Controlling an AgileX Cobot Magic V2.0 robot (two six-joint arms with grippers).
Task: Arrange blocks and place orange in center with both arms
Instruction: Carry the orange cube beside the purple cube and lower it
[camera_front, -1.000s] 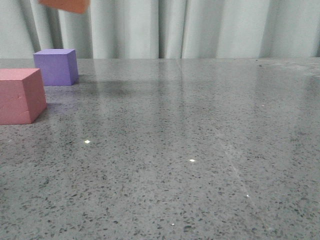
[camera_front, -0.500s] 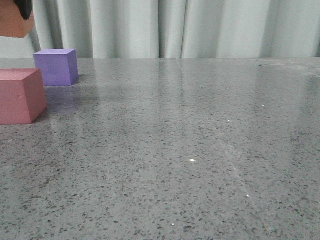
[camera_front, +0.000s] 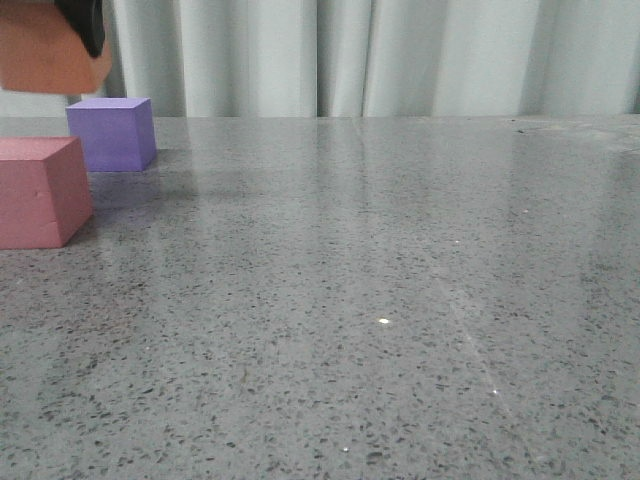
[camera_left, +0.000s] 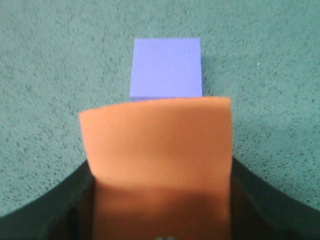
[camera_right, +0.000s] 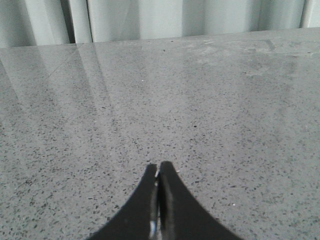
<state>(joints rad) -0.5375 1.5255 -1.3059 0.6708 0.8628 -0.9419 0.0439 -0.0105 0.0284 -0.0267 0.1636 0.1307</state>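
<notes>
My left gripper (camera_front: 85, 20) is shut on the orange cube (camera_front: 48, 60) and holds it in the air at the top left of the front view, above the purple cube (camera_front: 112, 133). In the left wrist view the orange cube (camera_left: 157, 150) fills the space between the black fingers (camera_left: 260, 200), with the purple cube (camera_left: 166, 67) on the table below and beyond it. The pink-red cube (camera_front: 40, 190) sits on the table at the left, nearer than the purple one. My right gripper (camera_right: 158, 172) is shut and empty, low over bare table.
The grey speckled table (camera_front: 380, 300) stretches from the cubes to the right edge of the front view. A pale curtain (camera_front: 400, 55) hangs behind the table's far edge.
The orange cube has come down and to the left in the front view, carried by my left gripper, from the top edge to just above the purple cube. The two other cubes have not moved.
</notes>
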